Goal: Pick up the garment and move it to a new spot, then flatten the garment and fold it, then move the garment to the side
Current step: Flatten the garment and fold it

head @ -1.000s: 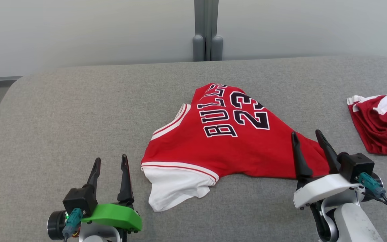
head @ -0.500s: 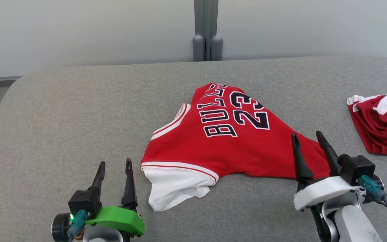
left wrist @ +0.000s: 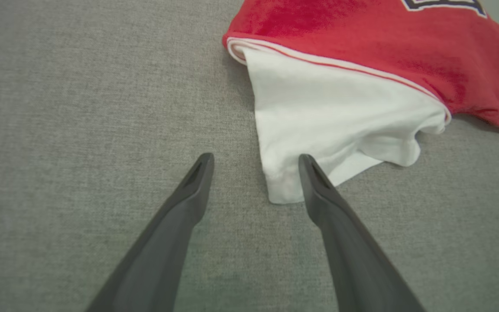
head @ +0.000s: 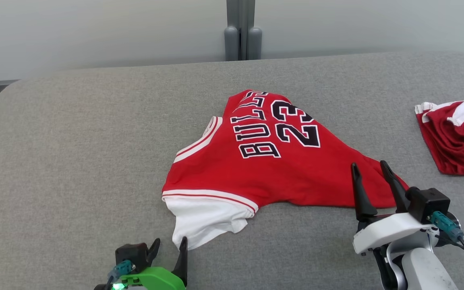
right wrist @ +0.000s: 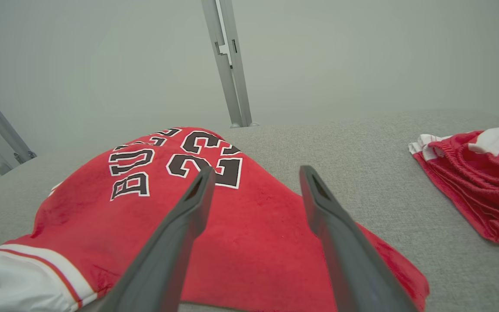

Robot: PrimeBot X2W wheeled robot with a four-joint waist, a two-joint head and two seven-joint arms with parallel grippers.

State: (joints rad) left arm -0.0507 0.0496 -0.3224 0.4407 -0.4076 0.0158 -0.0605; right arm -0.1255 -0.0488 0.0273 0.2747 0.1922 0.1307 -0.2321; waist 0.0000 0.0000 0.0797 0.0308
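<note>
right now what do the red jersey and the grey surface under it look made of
The red jersey: soft matte knit, slightly fuzzy, draping in folds; probably cotton or polyester. The grey surface: likely woven upholstery fabric, matte, fine heathered weave.

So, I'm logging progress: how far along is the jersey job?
Done: nothing visibly; the red jersey lies crumpled and unfolded on the table. In hand: left pincer, open, by the white sleeve; right pincer, open, over the jersey's right end. Left: lifting, moving, flattening, folding, setting aside.
</note>
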